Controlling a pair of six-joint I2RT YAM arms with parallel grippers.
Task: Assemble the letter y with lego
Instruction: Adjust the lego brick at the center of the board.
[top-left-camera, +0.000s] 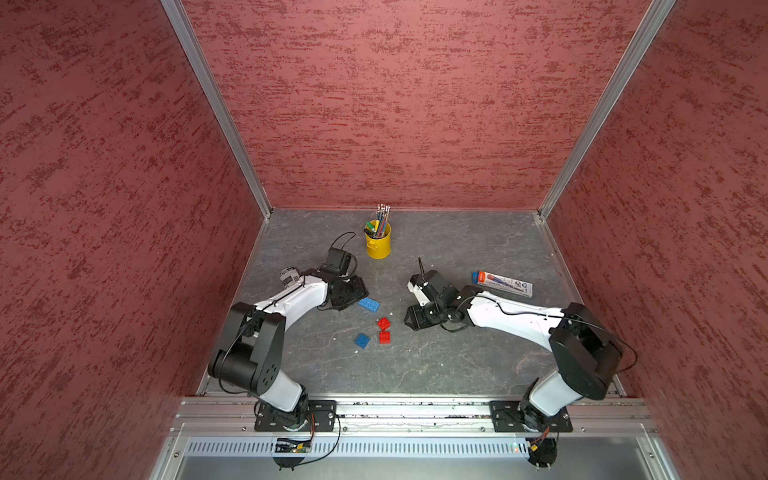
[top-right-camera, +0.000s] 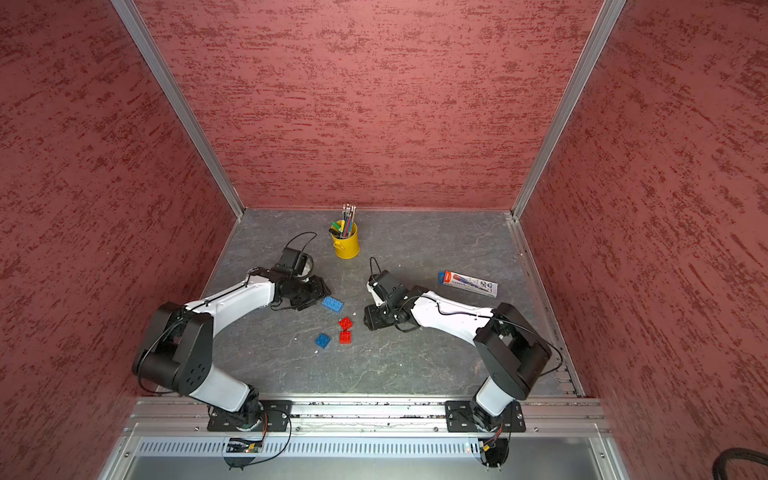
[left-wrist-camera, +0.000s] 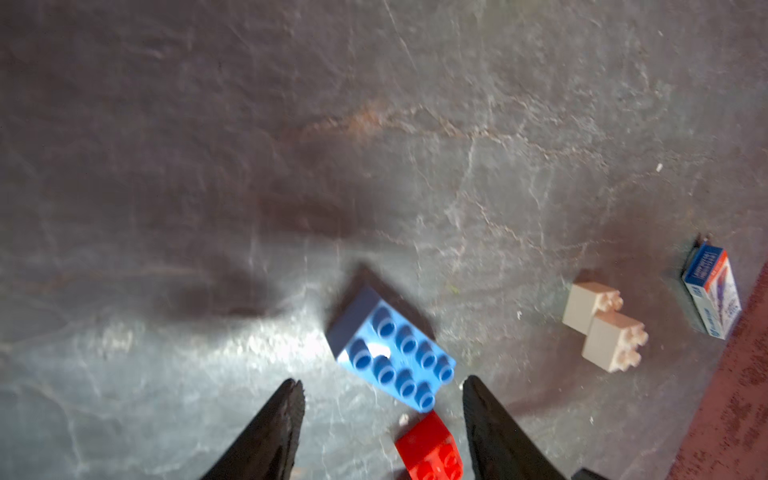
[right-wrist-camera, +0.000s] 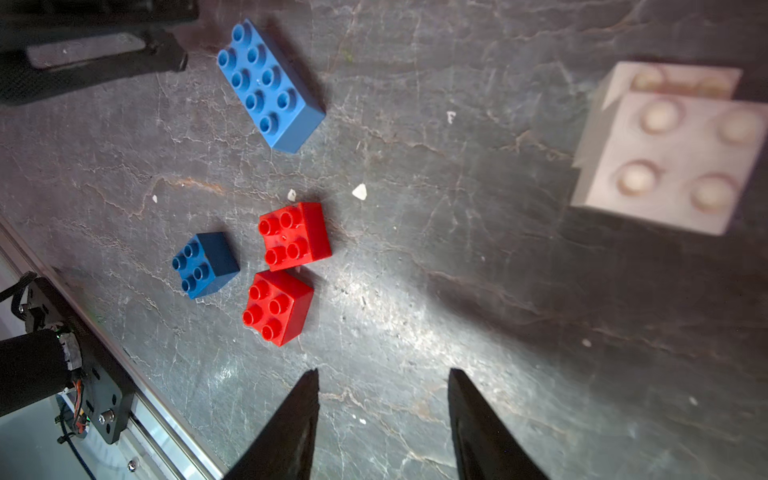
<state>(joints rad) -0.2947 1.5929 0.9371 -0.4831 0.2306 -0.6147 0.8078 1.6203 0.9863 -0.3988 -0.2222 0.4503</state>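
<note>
**Inspector:** State of the left gripper?

**Assessor:** Jaws moderately apart, nothing gripped. The long blue brick lies flat on the table, studs up, with its near end just ahead of the tips. No contact is visible.

**Inspector:** Right gripper?

**Assessor:** Jaws parted about as far and empty, over bare table.

**Inspector:** Location of the other bricks?

**Assessor:** In both top views the two red bricks sit mid-table, close against each other. The square blue brick is just beside them, toward the left arm. The long blue brick lies farther back, near the left gripper. Two white bricks are stuck together in a step, well apart from the coloured ones and close by the right gripper.

**Inspector:** The letter y?

**Assessor:** Not formed. Only the white pair is joined.

**Inspector:** Other items?

**Assessor:** A yellow cup of pencils stands at the back. A flat box lies near the right arm.
</note>
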